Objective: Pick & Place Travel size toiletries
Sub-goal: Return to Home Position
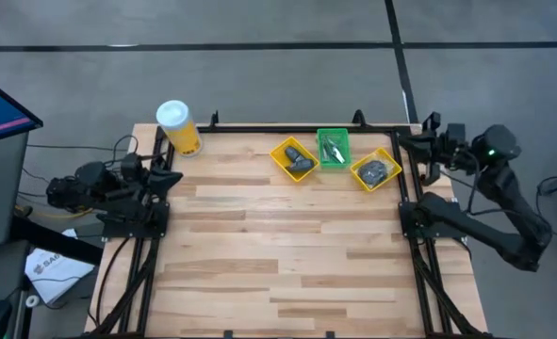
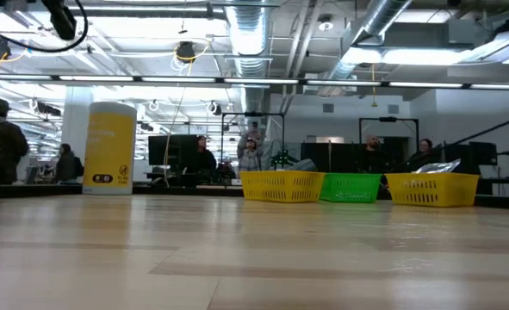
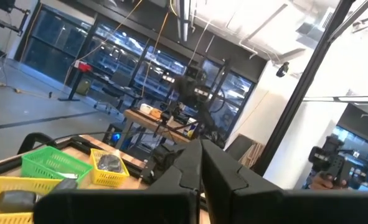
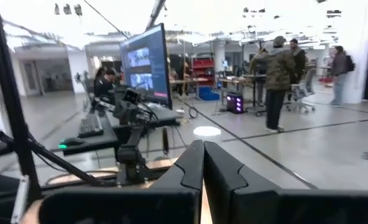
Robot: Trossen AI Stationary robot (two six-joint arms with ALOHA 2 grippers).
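Note:
The toiletries lie in three small trays at the table's far edge. Dark grey oblong pieces (image 1: 298, 160) fill the left yellow tray (image 1: 284, 149). Silver clipper-like tools (image 1: 334, 149) are in the green tray (image 1: 333, 136), and dark discs (image 1: 376, 170) in the right yellow tray (image 1: 362, 175). My left gripper (image 1: 172, 178) is moving high over the table's left edge, shut and holding nothing (image 3: 201, 163). My right gripper (image 1: 412, 149) is moving high near the far right corner, also shut and holding nothing (image 4: 203, 163). The low view shows no gripper.
A yellow canister with a white lid (image 1: 177, 126) stands at the table's far left corner, also seen in the low view (image 2: 109, 148). The trays (image 2: 351, 187) line the far edge. The wooden tabletop (image 1: 278, 245) stretches between the arms. People stand in the room beyond.

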